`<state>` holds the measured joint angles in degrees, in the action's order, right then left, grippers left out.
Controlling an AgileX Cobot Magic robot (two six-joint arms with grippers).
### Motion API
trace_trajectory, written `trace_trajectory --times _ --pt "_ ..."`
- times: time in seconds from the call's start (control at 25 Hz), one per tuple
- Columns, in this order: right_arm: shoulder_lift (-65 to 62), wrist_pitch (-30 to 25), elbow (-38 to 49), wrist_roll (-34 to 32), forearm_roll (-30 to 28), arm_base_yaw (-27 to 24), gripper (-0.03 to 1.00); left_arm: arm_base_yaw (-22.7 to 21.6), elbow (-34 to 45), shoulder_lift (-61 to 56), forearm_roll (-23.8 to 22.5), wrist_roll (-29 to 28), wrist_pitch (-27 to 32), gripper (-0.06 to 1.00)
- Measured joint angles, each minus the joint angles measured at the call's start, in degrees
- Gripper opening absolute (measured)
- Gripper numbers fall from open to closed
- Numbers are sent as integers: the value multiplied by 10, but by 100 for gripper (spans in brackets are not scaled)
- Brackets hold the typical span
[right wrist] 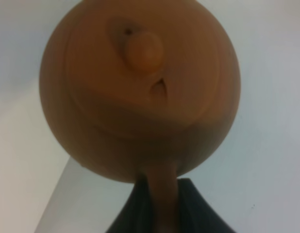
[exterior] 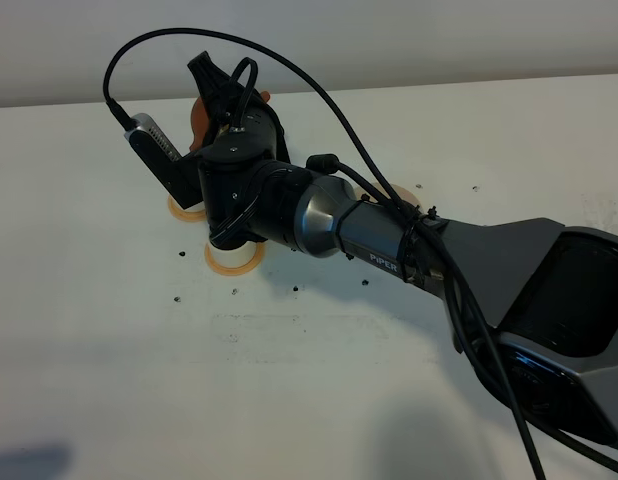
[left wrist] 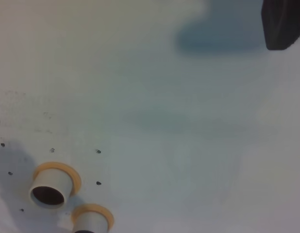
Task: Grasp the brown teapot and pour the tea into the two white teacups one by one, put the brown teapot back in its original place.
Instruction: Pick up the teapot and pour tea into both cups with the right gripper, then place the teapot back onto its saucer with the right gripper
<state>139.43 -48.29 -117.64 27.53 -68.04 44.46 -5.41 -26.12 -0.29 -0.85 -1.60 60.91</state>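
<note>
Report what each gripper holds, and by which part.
The right gripper holds the round reddish-brown clay teapot by its loop handle. The left gripper shows nothing held.

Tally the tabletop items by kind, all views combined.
Reddish-brown round clay teapot: 1
Small white cylindrical teacups: 2
Round orange-tan coasters under the cups: 2
Round beige disc: 1
Total: 6
</note>
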Motion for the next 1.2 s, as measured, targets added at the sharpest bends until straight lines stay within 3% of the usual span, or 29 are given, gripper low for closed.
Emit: trace_trajectory --times 0.24,0.84,1.0,1.2 --pt "0 1 0 -6 13 3 9 0 0 0 0 0 0 29" --pt "-4 2 -13 -134 169 -9 9 0 0 0 0 0 0 29" --pt "-30 -9 -28 -143 254 -33 9 0 0 0 0 0 0 29" --pt "-57 -20 -40 -143 406 -80 9 0 0 0 0 0 0 29"
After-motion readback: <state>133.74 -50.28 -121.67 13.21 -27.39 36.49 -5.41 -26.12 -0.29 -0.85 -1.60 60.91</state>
